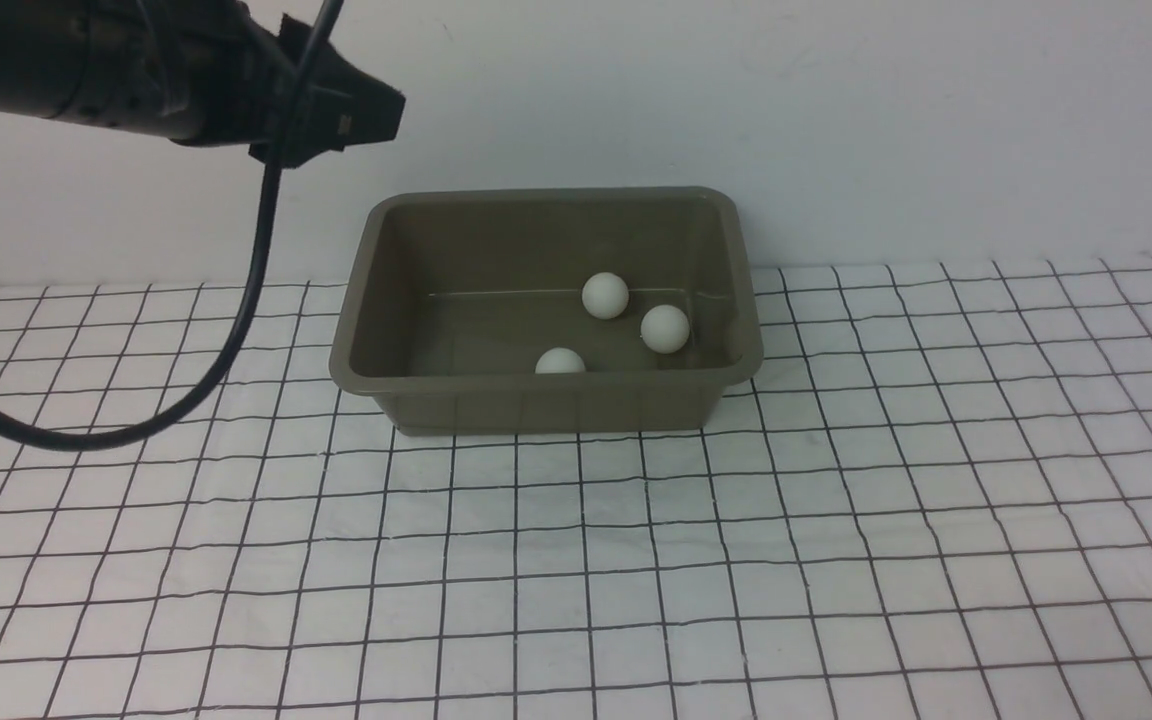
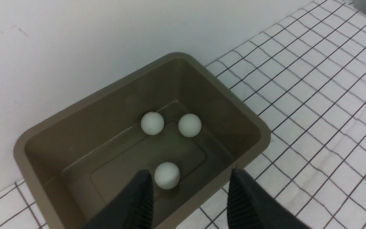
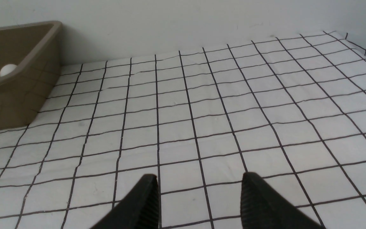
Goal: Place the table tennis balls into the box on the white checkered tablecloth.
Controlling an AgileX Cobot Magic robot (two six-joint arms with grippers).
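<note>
Table tennis balls (image 1: pixel 605 296) in box (image 1: pixel 546 403), nearest half-hidden by rim.

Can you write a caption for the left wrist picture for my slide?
Three table tennis balls rest inside the box below the open left tool.

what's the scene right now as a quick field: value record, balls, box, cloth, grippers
balls: three white table tennis balls, all inside the box
box: olive-brown tub, upright on the cloth, near the wall
cloth: white checkered tablecloth, no ball on it
left gripper: above the box, open, empty
right gripper: over bare cloth beside the box, fingers apart, empty
task: looks done
</note>
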